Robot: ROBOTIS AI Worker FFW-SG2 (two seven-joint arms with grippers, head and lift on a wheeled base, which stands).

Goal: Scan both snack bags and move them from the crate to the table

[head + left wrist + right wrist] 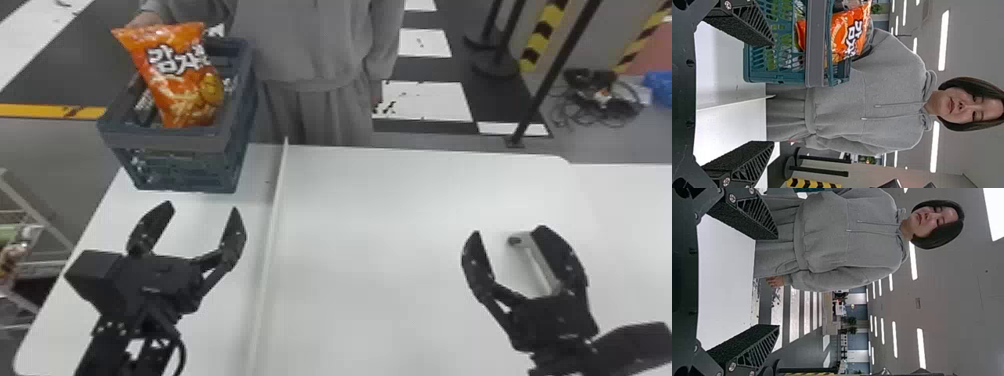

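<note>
My L pincer (204, 205), 2 flat blk fingers, is spread wide w/ nothing btwn them, over the L side of the smooth white surface (390, 210), just short of the crate. My R pincer (509, 230), same blk build, is also spread, over the R side; a slim pale-grey bar w/ a dark round end (539, 265) shows alongside its R finger, can't tell if touching.

Past my L pincer: blue-grey slatted plastic crate (165, 142), on the far L corner of the surface. Shiny orange snack bag (175, 75) w/ white lettering is in it, tilted, top end sticking up above the rim. Dark pkg w/ white print (145, 105) is down in the crate beside it, mostly hidden. Thin white strip (272, 215) runs front-to-back on the surface, R of the crate, btwn my 2 pincers.
</note>
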